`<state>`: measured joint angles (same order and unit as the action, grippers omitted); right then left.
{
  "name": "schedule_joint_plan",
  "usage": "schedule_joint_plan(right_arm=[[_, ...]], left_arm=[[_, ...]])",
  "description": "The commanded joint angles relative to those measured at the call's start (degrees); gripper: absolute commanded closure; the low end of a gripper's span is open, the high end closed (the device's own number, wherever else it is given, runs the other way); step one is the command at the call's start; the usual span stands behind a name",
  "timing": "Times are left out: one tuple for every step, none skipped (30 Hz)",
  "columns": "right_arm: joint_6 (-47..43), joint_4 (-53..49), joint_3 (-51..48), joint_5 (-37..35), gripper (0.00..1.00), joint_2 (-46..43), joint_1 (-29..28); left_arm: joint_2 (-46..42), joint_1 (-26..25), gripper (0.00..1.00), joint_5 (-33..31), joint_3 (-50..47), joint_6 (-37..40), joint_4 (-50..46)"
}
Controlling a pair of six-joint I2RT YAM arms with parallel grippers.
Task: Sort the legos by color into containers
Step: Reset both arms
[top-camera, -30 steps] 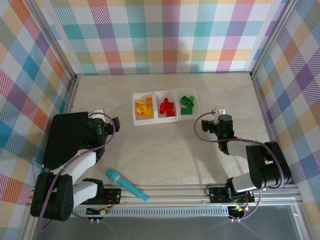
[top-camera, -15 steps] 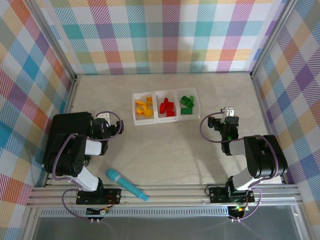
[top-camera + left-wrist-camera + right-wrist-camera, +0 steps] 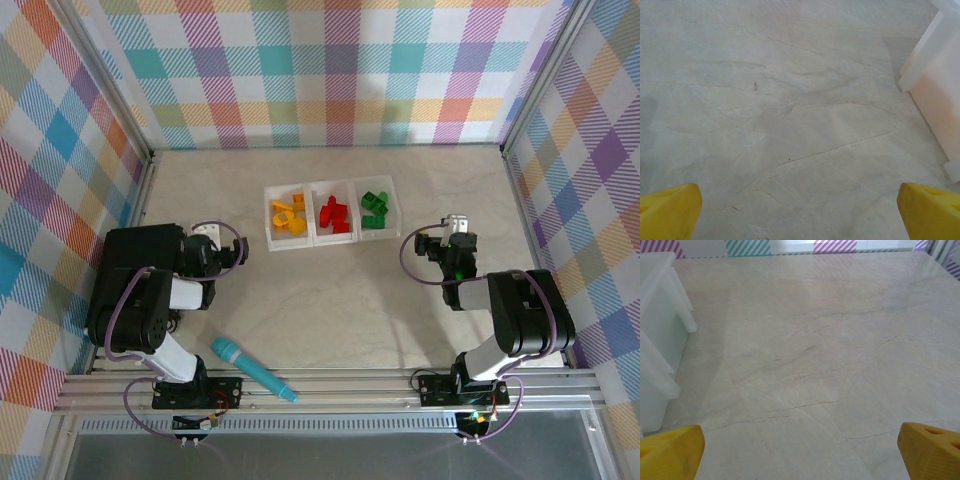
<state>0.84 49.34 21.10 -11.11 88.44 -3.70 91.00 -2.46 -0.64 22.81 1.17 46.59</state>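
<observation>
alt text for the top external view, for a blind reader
A clear, white-rimmed plastic tray of three joined compartments sits mid-table, its small plastic lego bricks sorted by colour: yellow-orange left, red middle, green right. The left hand and right hand are open and empty either side of it. A teal pen-like cylinder lies near the front edge.

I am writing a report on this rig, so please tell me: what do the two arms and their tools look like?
Both the left arm and the right arm have black joints with white links, and a purple-grey cable runs along each. The left tool and the right tool have yellow fingers.
</observation>
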Motion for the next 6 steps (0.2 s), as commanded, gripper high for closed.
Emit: schedule_joint_plan(right_arm=[[1.1,-0.5,2.0,3.4,0.01,-0.3,1.6],[1.1,-1.0,2.0,3.5,0.01,-0.4,1.7],[1.1,-0.6,1.9,3.5,0.01,-0.3,1.6],[1.0,-0.8,1.8,3.5,0.01,-0.4,1.7],[1.0,-0.5,1.8,3.5,0.01,-0.5,1.7],[1.0,-0.4,1.7,3.5,0.01,-0.5,1.7]], left_arm=[[-0.6,-0.2,0.0,-0.2,1.3,1.0,1.6],[-0.6,-0.3,0.0,-0.2,1.3,1.0,1.6],[-0.6,-0.3,0.0,-0.2,1.3,1.0,1.6],[-0.6,-0.3,0.0,-0.3,1.2,1.0,1.6],[-0.5,-0.4,0.0,-0.5,1.2,1.0,1.6],[-0.6,-0.4,0.0,-0.6,1.2,1.1,1.6]])
